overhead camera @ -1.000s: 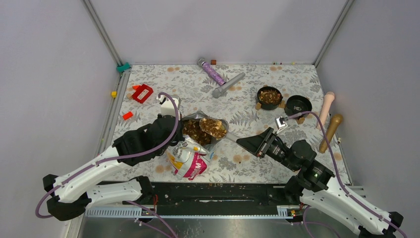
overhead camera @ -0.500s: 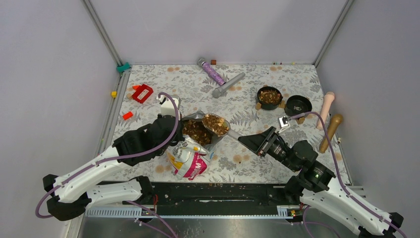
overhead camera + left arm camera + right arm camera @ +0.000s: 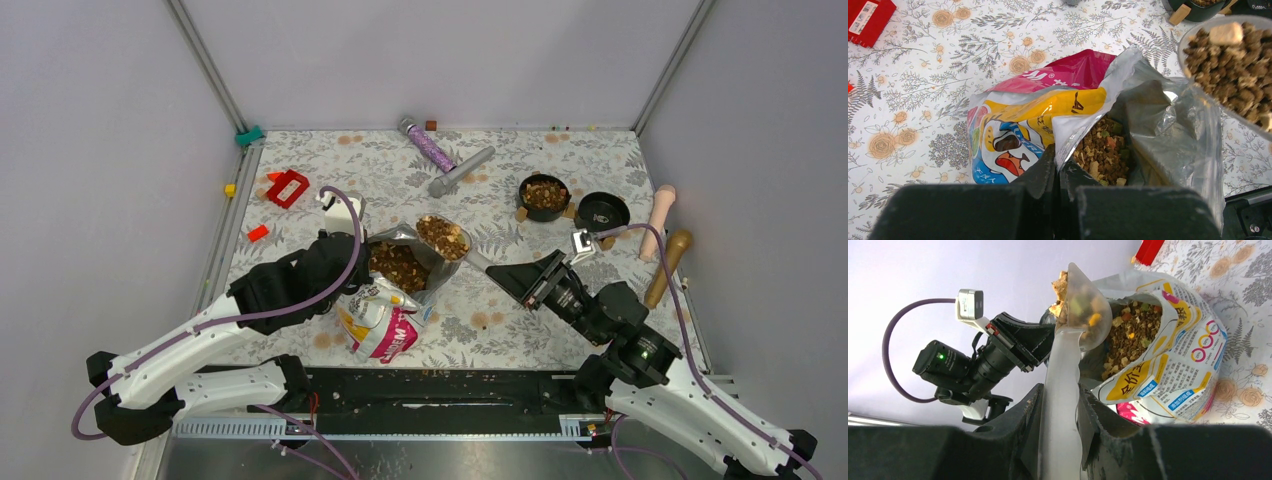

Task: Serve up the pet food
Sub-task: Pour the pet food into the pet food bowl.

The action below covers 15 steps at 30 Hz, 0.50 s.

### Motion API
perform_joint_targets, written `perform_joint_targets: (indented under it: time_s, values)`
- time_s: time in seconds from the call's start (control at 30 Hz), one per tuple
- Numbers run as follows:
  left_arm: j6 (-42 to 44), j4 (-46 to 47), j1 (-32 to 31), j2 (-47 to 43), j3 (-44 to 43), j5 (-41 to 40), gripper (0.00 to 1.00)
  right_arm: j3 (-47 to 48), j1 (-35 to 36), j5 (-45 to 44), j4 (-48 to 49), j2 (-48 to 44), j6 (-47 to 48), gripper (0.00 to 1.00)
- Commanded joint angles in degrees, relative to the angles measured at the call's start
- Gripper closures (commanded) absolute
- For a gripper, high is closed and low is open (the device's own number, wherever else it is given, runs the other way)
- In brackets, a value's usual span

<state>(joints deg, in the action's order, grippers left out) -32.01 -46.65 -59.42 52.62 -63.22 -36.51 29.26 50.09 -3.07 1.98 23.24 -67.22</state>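
My left gripper (image 3: 1058,167) is fully closed. It pinches the torn, silver-lined rim of the bag (image 3: 1018,125) and holds the mouth open on the floral table (image 3: 480,330). My right gripper (image 3: 1060,405) is partly closed, with both fingers clamped on the flat handle of a translucent scoop (image 3: 1084,310). The scoop is heaped with pet food (image 3: 443,237) and sits at the far-right edge of the bag's mouth. More kibble fills the open bag (image 3: 1100,152), between the two grippers. Two round black bowls stand side by side well beyond the scoop, toward the far right. The filled bowl (image 3: 544,194) contains kibble. The second bowl (image 3: 602,211) is empty.
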Motion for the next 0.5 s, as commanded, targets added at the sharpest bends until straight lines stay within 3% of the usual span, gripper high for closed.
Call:
perform_joint_targets:
  time_s: [0.0,0.47]
  values:
    - [-1.56,7.71,-0.92,-0.77,-1.75,-0.14,1.00,4.22,-0.26,-4.88,3.91,0.25,1.72,1.00]
    - [-1.47,7.72,-0.90,-0.47,-1.77,-0.23,1.00,5.39,-0.25,-14.22,5.76,2.93,4.82,1.00]
